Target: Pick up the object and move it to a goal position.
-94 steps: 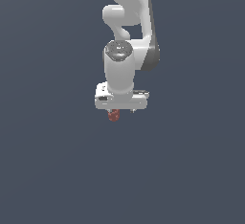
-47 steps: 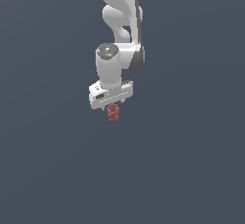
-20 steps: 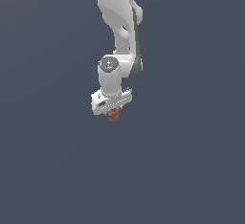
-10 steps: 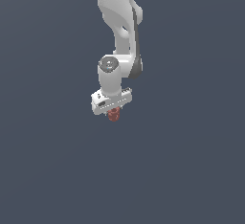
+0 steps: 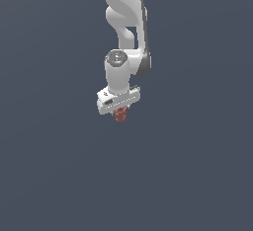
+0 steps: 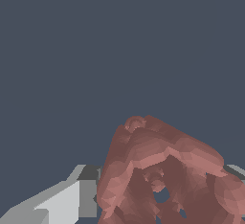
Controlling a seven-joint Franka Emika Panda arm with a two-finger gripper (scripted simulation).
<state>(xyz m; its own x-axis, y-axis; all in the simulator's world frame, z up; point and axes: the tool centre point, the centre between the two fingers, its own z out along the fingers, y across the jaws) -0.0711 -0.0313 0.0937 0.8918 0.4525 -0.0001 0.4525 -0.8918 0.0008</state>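
— Where is the object [image 5: 120,115] placed against the fingers [image 6: 72,200]?

— It is clamped between them, hung just below the gripper [image 5: 119,112] — its long axis cannot be told; no goal is marked.

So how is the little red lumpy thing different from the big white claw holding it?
The object is dark red-brown, while the gripper is white with grey bits. The object is much smaller than the gripper in the exterior view. The object is knobbly with little holes, while the gripper finger looks flat and smooth. Both hang together at the end of the arm, with the object pinched underneath.
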